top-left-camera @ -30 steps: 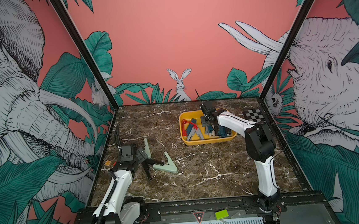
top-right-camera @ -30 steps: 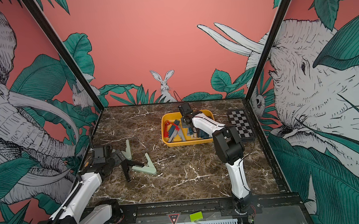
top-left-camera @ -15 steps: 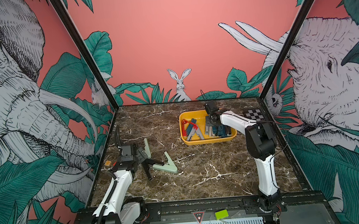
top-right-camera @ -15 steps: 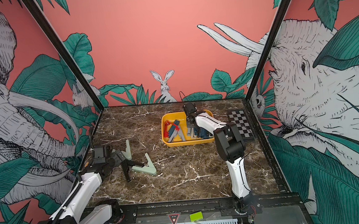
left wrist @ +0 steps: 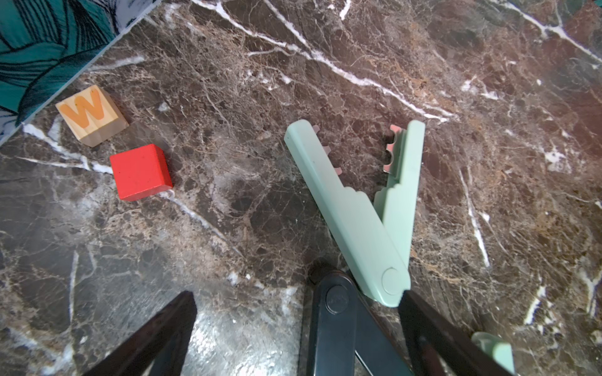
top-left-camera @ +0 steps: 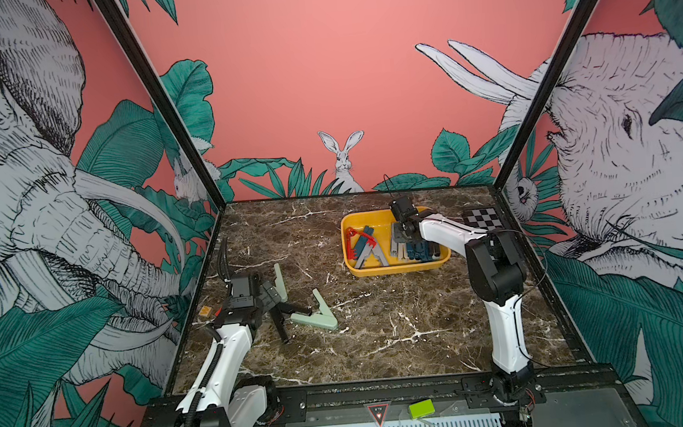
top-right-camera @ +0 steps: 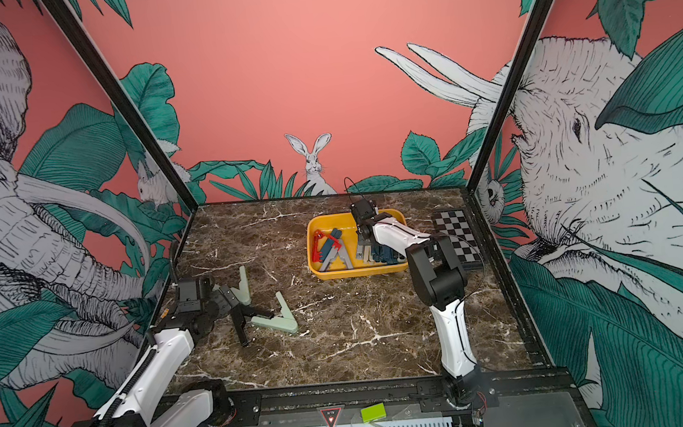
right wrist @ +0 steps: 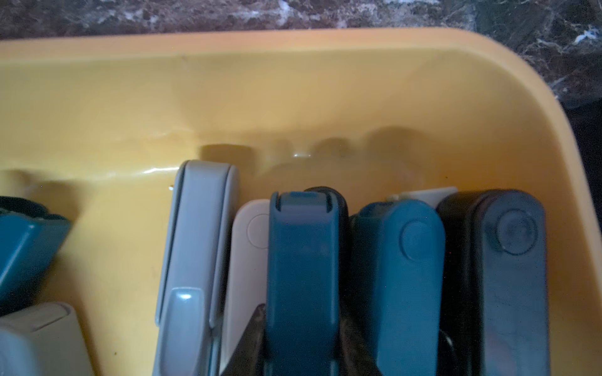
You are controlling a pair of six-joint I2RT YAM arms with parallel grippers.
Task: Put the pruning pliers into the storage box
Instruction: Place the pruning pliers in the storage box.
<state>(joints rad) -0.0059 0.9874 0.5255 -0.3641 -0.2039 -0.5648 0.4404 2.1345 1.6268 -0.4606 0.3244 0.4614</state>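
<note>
Pink mural walls [top-left-camera: 321, 78] of elephants and leaves close 3 sides of a brown marble table [top-left-camera: 383, 336], hard, glossy and mostly bare. Against its left edge sit a lettered wooden block [left wrist: 91, 114] and a red block [left wrist: 140, 172]. Next, the left gripper [left wrist: 297, 294] hangs with jaws spread wide over the hinge of a dark pliers [left wrist: 335, 325]. A mint pliers [left wrist: 348, 215] lies open in a V, seemingly touching it, and a 2nd mint pliers [top-left-camera: 326, 318] lies just beside. These 3 are not yet boxed. They look like light, stiff, smooth plastic, likely to skid on marble and swing at the pivot, so a hold across the hinge end seems safest. Further right, the storage box [top-left-camera: 398, 267] holds the others, and the right gripper [right wrist: 301, 325] pinches a dark teal pliers [right wrist: 303, 254] low inside it. A chequered board [top-left-camera: 482, 218] lies beyond.
</note>
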